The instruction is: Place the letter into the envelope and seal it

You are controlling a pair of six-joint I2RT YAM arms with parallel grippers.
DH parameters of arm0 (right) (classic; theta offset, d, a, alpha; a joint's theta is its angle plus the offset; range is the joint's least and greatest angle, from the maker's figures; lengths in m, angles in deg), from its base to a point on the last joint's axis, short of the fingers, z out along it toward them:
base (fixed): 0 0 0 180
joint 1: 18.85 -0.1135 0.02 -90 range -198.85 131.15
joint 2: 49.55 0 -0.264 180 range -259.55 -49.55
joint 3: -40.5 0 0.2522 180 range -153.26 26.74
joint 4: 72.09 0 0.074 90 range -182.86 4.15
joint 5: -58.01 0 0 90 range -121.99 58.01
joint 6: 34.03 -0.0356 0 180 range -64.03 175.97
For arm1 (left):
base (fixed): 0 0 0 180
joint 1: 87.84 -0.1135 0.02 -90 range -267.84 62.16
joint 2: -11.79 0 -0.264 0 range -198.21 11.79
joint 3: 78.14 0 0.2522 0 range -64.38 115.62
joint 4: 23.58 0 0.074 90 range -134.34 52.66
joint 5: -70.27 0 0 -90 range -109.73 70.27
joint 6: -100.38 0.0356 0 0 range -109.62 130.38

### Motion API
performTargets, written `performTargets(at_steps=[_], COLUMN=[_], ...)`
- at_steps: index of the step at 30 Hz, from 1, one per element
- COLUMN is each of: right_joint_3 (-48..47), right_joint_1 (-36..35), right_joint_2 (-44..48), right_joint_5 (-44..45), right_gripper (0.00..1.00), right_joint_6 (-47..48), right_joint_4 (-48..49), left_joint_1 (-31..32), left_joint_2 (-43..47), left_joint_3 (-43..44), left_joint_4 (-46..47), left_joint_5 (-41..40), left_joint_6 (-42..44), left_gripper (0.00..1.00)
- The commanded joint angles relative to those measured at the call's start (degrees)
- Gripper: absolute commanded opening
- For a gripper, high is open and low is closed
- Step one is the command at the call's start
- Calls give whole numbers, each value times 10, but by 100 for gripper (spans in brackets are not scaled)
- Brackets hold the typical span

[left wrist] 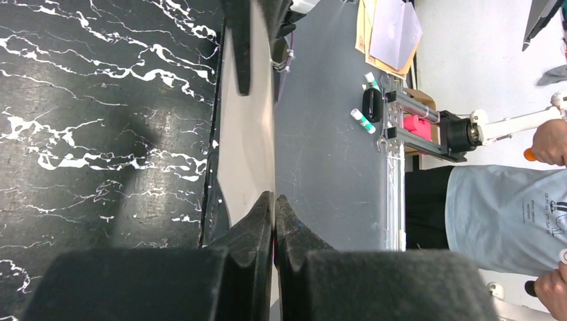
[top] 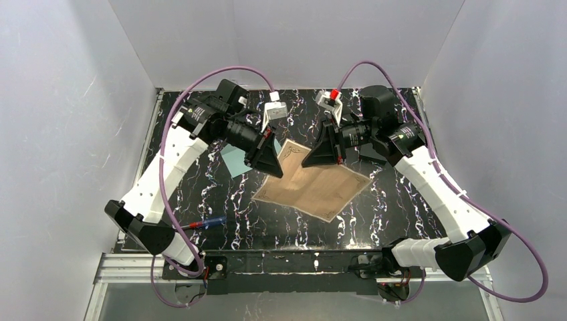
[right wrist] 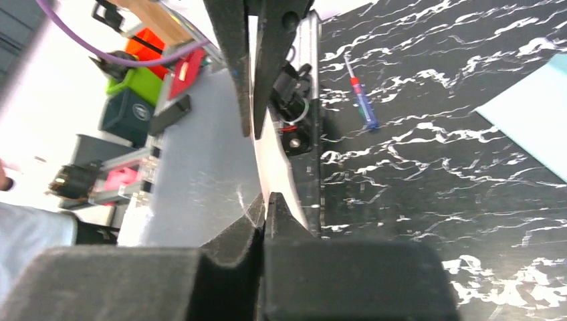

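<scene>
Tan letter: is held skewed above mid-tabletop with fold creases across it. Its far edge is pinched at two spots and its near corner is low over the black marbled tabletop.
Left hand: closed on the letter's far-left part. The left wrist view shows its two dark fingers pressed together on the paper.
Right hand: closed on the far edge, a little to the right of the left hand. The right wrist view shows its fingers clamped tight on the sheet.
Wrist views only: the letter is seen nearly edge-on, a pale strip running from one hand to the other. Each camera sees the other arm's fingers gripping at the top of its picture.
Top view only: the sheet's full outline, pale border and creases.
Green envelope: flat on the tabletop just left of the letter, mostly hidden under the left arm. The right wrist view cuts it off at the right edge, and its flap and seal cannot be made out.
Blue pen: lies near the left arm's base, well apart from the paper. It also shows small in the right wrist view.
Hard to tell: whether the letter's near edge touches the tabletop.
</scene>
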Motion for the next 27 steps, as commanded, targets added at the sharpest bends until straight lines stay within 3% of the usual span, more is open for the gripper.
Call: performTargets(at_steps=[1,3,4,5,6,8,12,16,19,24,27], right_joint_3=[-9,-12,-15,-20,-27,-47,-79,-90,-99,-57,-31], right_joint_1=[-3,-3,-3,-3,-2,3,7,9,11,12,13], right_joint_2=[4,1,0,-4,-8,-21,-52,-56,-50,-18,-15], right_joint_5=[-45,-46,-41,-32,-21,23,132,243,335,497,559], right_gripper=[1,1,1,1,1,1,1,1,1,1,1], right_joint_6=[-64,-80,-85,-89,-90,-96,-199,-291,-317,-411,-517], right_joint_4=[68,89,97,103,104,102,196,320,345,415,481], left_joint_1=[-21,-34,-41,-49,-56,-71,-102,-195,-242,-275,-277], left_joint_2=[29,33,36,39,44,58,108,121,126,118,90], left_joint_3=[21,25,23,21,17,-1,-73,-105,-116,-151,-194], left_joint_4=[-19,-8,4,14,29,103,266,402,458,560,730], left_joint_5=[14,3,-2,-6,-13,-69,-200,-160,-167,-148,-67], left_joint_6=[14,-2,-13,-22,-34,-94,-225,-383,-457,-566,-683], left_gripper=[0,3,16,44,60,80,98,98,98,98,93])
